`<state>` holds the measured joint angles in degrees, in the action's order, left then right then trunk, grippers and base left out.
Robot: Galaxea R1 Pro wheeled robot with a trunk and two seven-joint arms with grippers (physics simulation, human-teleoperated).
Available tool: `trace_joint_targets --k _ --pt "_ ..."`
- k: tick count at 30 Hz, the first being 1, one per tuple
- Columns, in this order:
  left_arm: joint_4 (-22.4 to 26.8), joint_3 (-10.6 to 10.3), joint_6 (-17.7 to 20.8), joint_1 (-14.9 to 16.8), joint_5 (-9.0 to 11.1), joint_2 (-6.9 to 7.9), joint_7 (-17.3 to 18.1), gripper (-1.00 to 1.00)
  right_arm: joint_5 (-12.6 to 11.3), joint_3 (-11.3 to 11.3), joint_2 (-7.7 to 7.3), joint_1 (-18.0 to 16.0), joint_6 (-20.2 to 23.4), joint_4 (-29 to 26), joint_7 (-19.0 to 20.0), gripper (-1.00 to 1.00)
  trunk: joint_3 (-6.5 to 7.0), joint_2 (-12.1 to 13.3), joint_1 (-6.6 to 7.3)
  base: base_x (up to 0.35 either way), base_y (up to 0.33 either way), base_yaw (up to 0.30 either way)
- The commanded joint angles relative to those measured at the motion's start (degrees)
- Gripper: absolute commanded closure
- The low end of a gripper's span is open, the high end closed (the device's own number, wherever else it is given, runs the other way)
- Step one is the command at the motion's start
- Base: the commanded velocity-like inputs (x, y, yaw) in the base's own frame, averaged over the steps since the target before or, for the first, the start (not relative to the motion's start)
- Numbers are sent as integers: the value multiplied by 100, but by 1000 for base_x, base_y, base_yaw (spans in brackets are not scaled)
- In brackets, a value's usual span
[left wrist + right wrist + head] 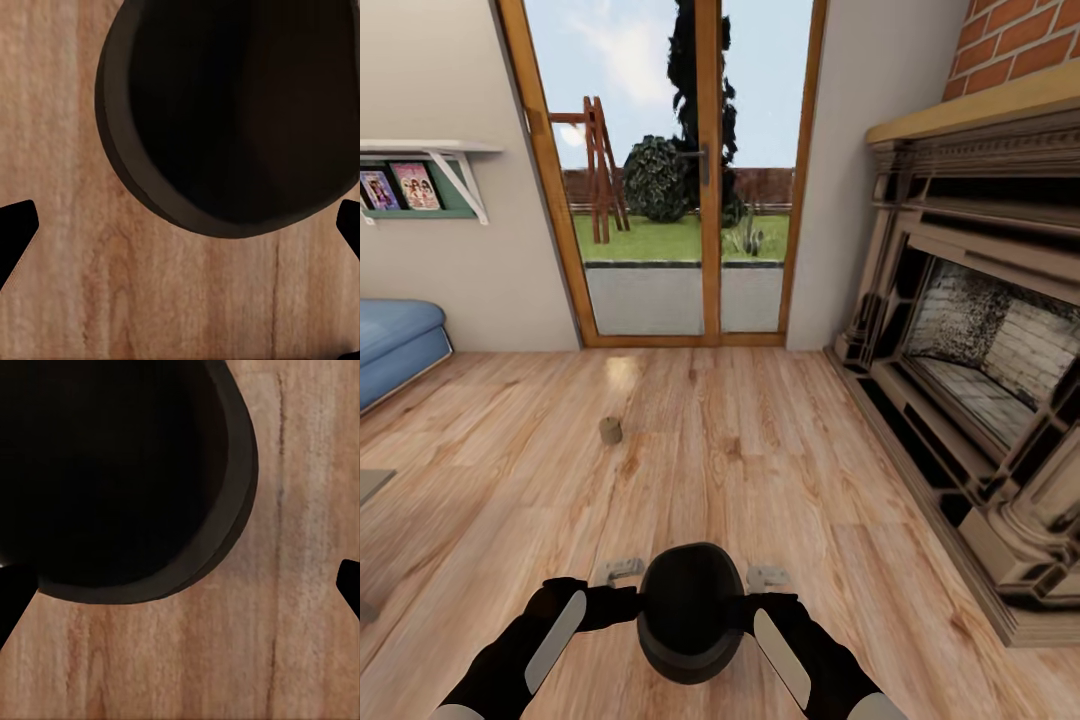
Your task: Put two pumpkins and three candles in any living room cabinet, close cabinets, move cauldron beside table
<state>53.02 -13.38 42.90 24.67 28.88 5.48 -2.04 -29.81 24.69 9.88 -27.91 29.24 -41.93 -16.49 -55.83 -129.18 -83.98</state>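
At the head view's bottom centre, one round black cauldron (690,610) sits on the floor below and between the left gripper (622,572) and right gripper (765,577), their jaws open. One stubby pale candle (610,431) stands alone left of centre on open wooden plank floor (760,470), well clear of the stone fireplace (970,400) along the right edge.

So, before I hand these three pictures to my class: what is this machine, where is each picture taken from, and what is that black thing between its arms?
It is a simulated wheeled robot with two arms. The large picture comes from a camera on its head, looking down over both arms at a wooden floor, with a glass door ahead and a fireplace to the right. The other two pictures come from cameras at each wrist. The black thing is a cauldron, a round dark pot, standing on the floor below and between the left gripper and right gripper, one at each side. The fingers are open. A small candle stands on the floor farther ahead.
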Motion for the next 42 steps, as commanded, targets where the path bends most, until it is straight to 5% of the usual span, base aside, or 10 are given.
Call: trace_joint_targets --k 1,19,42 --pt "6 -16 17 3 26 6 -22 -100 -60 21 -3 -4 11 -8 -56 -100 -5 -2 0 76 14 0" --pt "6 -16 17 3 22 6 -24 -100 -60 19 -9 -4 11 -8 -56 -100 -5 -2 0 160 84 0" --pt "-2 -16 17 3 21 6 -24 -100 -56 -17 -3 -4 11 176 -116 -100 -5 -2 0 9 -91 0"
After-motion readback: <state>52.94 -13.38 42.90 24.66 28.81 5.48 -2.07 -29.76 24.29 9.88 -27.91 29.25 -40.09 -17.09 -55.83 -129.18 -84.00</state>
